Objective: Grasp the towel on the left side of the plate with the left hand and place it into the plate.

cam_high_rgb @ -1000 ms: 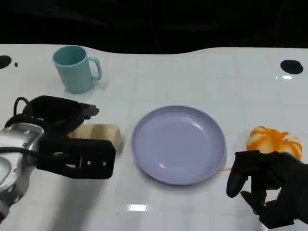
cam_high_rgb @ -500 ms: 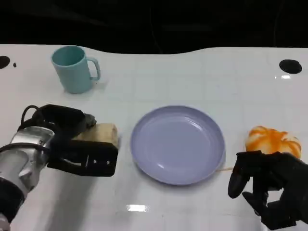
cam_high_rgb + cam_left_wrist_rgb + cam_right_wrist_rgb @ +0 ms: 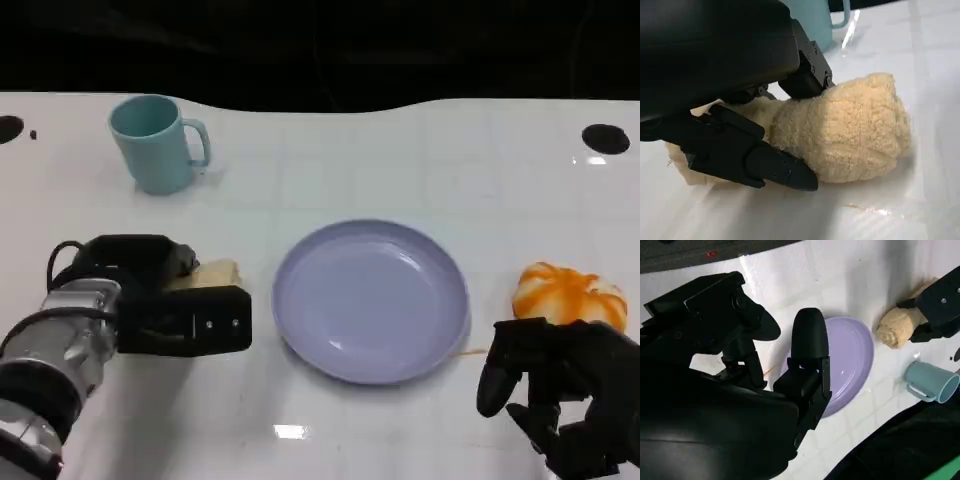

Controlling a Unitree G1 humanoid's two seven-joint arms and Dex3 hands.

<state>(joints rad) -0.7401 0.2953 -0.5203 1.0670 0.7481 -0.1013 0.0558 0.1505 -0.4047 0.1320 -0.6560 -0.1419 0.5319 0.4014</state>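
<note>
Low on the table, the left hand (image 3: 165, 300) clasps the rolled towel (image 3: 855, 132) beside the plate (image 3: 370, 298)

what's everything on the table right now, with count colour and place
towel: one, beige, rolled, left of the plate, under the left hand
plate: one, lavender, table centre
mug: one, teal, far left, upright
pumpkin-like object: one, orange and white, right of the plate
table: one, white
left hand: one, black, fingers around the towel, which lies on the table
right hand: one, black, near right, fingers curled, holding nothing
</note>
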